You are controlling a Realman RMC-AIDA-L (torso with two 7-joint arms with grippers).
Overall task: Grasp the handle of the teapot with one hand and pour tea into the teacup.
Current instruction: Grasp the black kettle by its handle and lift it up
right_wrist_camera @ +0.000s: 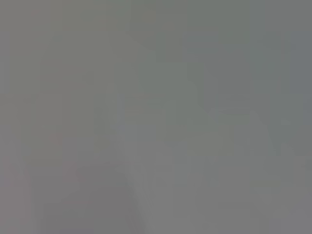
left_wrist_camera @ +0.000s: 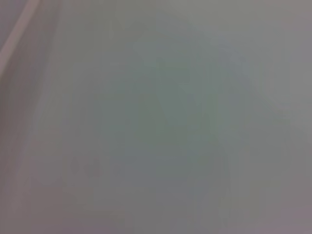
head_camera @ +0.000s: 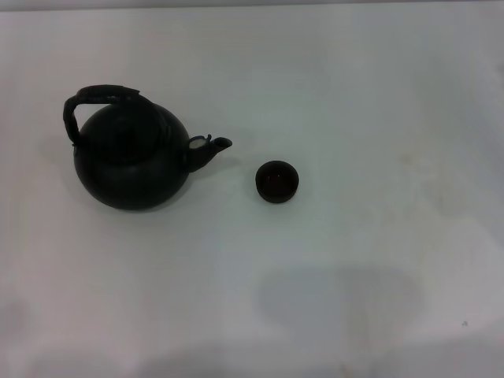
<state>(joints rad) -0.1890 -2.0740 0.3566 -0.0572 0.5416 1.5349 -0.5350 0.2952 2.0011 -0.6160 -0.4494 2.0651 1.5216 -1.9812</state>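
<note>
Tools out of view; teapot (head_camera: 132,161) upright, spout toward teacup (head_camera: 277,181) nearby.

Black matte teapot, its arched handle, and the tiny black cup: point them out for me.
black matte teapot (head_camera: 132,169), head view, on its round belly.
arched handle (head_camera: 102,94), head view, top of the arch.
tiny black cup (head_camera: 277,181), head view, its middle.

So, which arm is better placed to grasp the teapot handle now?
Probably the left. No gripper is in view, but the teapot and its handle sit on the robot's left, spout toward the teacup.
</note>
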